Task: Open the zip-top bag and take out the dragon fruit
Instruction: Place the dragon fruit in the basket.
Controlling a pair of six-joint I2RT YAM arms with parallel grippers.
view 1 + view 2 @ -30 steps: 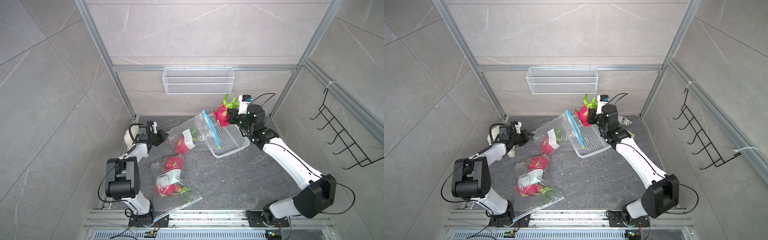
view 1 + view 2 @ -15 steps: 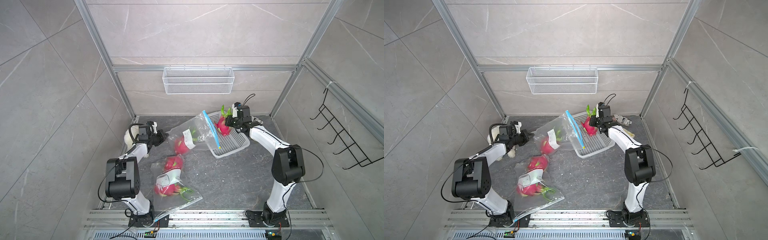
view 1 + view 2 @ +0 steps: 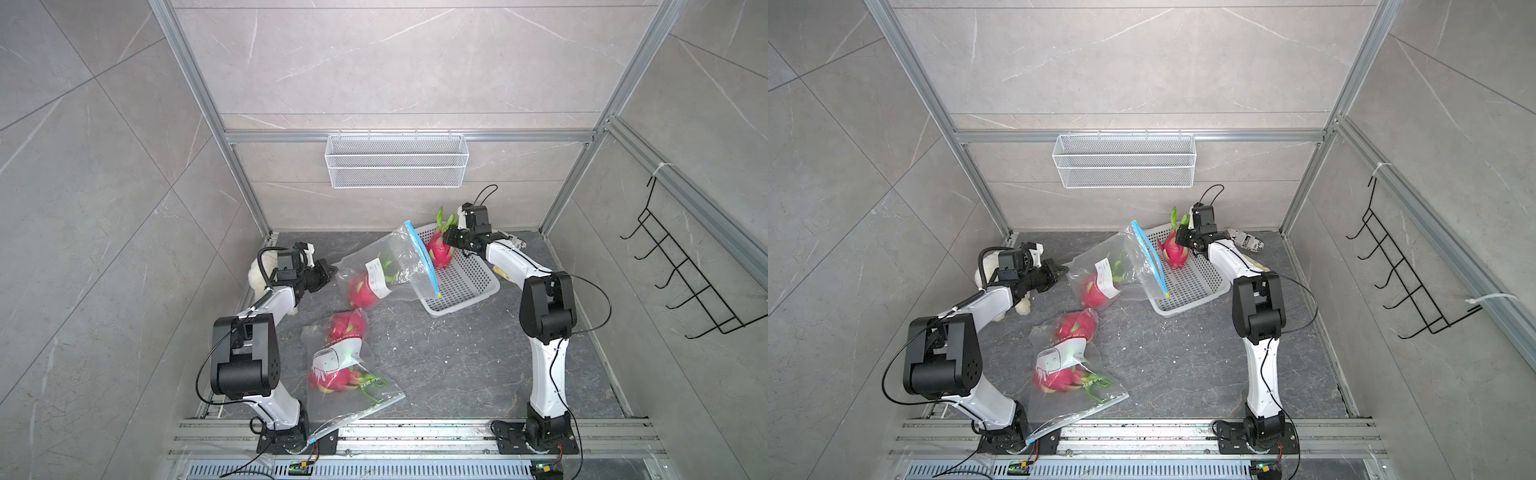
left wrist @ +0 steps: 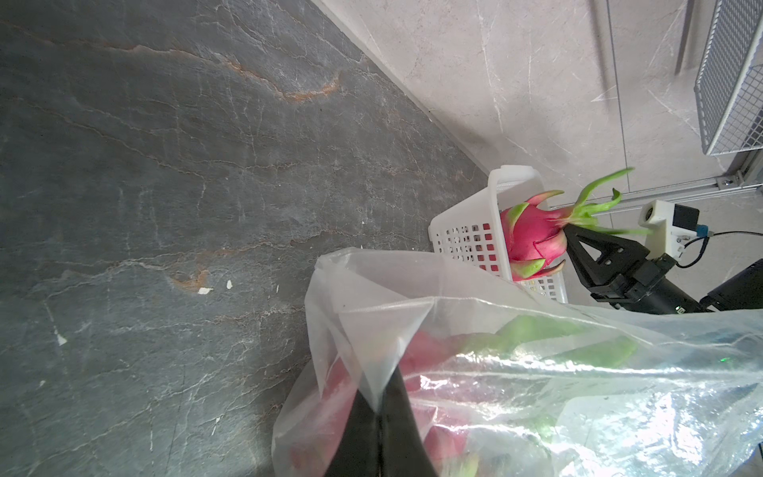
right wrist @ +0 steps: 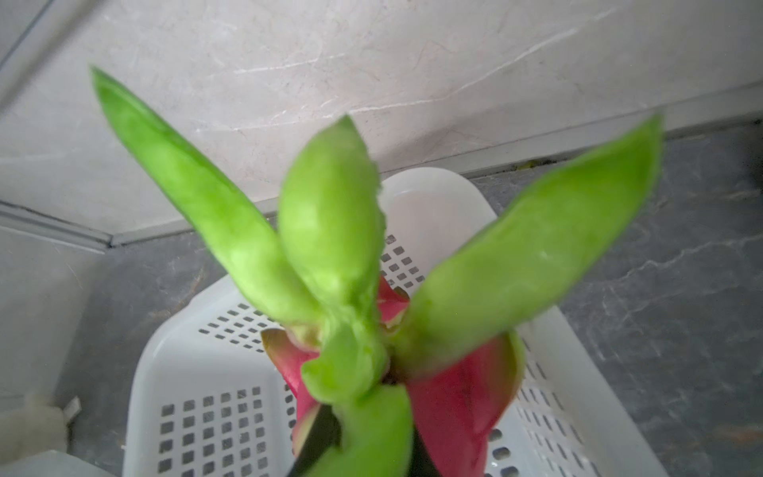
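Observation:
The clear zip-top bag (image 3: 399,262) with a blue zip leans against the white basket (image 3: 465,301), one dragon fruit (image 3: 361,291) inside it. My left gripper (image 3: 330,272) is shut on the bag's bottom corner, which shows pinched between the black fingers in the left wrist view (image 4: 377,406). A second dragon fruit (image 3: 440,251) stands upright in the basket, green spikes up. My right gripper (image 3: 451,240) is at its top. In the right wrist view the dark fingers (image 5: 318,429) stand apart with a green leaf between them.
A second plastic bag (image 3: 353,386) with two more fruits lies near the front rail. A wire shelf (image 3: 397,166) hangs on the back wall and a black hook rack (image 3: 685,274) on the right wall. A white plush toy (image 3: 259,278) sits behind the left arm.
The right arm has brought the fruit down from above the basket into it, and its fingers have parted. The left gripper and the bag have stayed put.

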